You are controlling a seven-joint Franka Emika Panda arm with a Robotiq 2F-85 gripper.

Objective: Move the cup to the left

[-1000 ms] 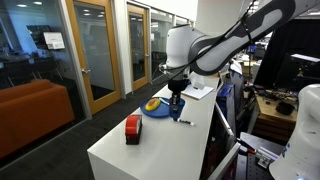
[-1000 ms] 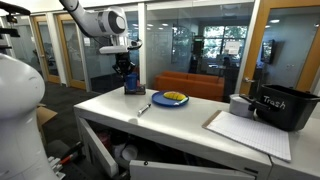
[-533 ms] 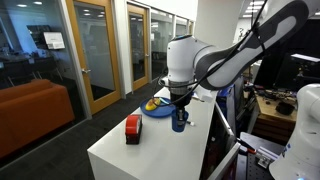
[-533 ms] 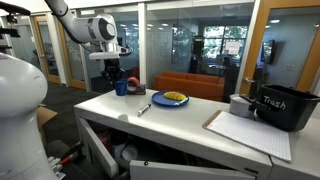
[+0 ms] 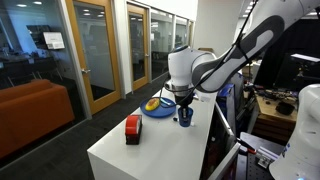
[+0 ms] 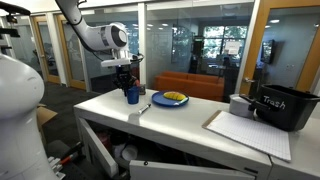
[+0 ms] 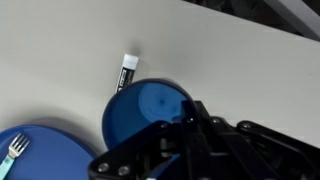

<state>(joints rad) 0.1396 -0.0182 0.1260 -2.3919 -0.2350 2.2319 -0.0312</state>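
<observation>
The small dark-blue cup (image 5: 184,118) (image 6: 131,97) is held by its rim in my gripper (image 5: 183,104) (image 6: 127,84), at or just above the white table top (image 5: 150,150), beside the blue plate (image 5: 154,110) (image 6: 170,100). In the wrist view the cup (image 7: 140,110) sits right under the black fingers (image 7: 186,122). One finger reaches inside the rim. Whether the cup's base touches the table cannot be told.
A marker (image 6: 144,108) (image 7: 127,72) lies by the cup. The plate holds yellow food and a fork (image 7: 15,150). A red-and-black box (image 5: 132,128) stands near the table end. A paper pad (image 6: 245,131) and a black trash bin (image 6: 275,108) sit at the far end.
The gripper has carried the cup from higher up along the table, away from the plate, then lowered it toward the table surface next to the marker.
</observation>
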